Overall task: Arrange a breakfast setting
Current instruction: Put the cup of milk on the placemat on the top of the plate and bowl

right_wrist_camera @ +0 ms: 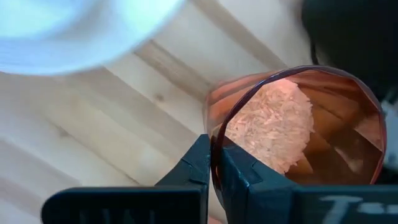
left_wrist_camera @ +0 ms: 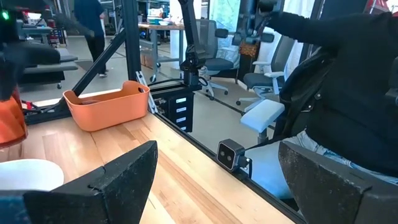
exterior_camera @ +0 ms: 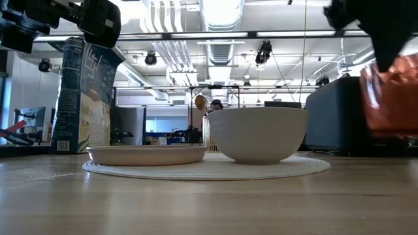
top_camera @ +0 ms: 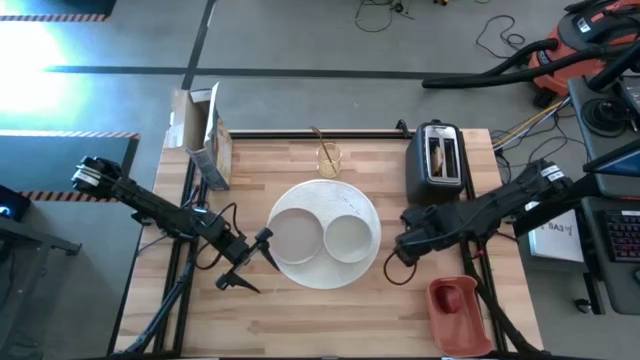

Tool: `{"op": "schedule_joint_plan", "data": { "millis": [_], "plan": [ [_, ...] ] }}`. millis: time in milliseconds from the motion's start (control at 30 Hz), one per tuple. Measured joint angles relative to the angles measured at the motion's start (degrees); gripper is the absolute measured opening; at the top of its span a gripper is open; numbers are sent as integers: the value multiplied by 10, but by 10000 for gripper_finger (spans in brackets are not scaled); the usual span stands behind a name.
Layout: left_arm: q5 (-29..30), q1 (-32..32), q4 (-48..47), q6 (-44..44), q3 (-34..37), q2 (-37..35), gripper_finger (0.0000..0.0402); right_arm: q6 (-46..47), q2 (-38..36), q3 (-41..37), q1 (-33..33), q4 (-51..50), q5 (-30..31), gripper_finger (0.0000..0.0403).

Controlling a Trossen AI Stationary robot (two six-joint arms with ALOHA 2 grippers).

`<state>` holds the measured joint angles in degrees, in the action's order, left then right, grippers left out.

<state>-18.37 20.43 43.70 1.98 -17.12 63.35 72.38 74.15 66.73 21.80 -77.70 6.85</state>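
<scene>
— What has the right gripper (right_wrist_camera: 214, 155) got?

— Its fingers are pinched tight on the rim of the red cup (right_wrist_camera: 292, 124). One finger is inside the rim and one outside. The cup holds pale flaky grains.

— Where is that over the table?

— From above, the right gripper (top_camera: 403, 247) sits just right of the plate (top_camera: 325, 275), with the arm hiding the cup. From table height the cup (exterior_camera: 392, 91) hangs clear of the wood at the right edge, higher than the bowl (exterior_camera: 258, 134).

— And what's on the plate?

— The bowl (top_camera: 348, 237) on its right half and a shallow dish (top_camera: 295, 235) on its left half, just beside each other.

— The left gripper?

— The left gripper (top_camera: 250, 265) has its fingers spread wide with nothing between them. It is at the plate's near left edge, above the table. Its own camera shows the left gripper (left_wrist_camera: 217, 152) facing the orange bin (left_wrist_camera: 109, 102).

— The rest of the setting?

— The glass (top_camera: 330, 158) stands just beyond the plate's far edge with the spoon (top_camera: 318, 135) in it. The toaster (top_camera: 437, 160) is at far right with toast (top_camera: 437, 155) in its slot. A box (top_camera: 205, 135) stands at far left, and the bin (top_camera: 455, 305) is at near right.
</scene>
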Motion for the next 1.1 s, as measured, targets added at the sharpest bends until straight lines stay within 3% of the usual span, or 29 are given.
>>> {"op": "schedule_joint_plan", "data": {
  "millis": [267, 700, 1100],
  "plan": [
    [0, 0, 0, 0, 0, 0, 317, -115, 33, 115, -56, -3, 67, 9],
    [0, 0, -1, 0, 0, 0, 317, -460, 228, 339, -203, -1, 67, 9],
    [0, 0, -7, 0, 0, 0, 317, -640, 390, 522, -269, -2, 37, 9]
  ]
}}
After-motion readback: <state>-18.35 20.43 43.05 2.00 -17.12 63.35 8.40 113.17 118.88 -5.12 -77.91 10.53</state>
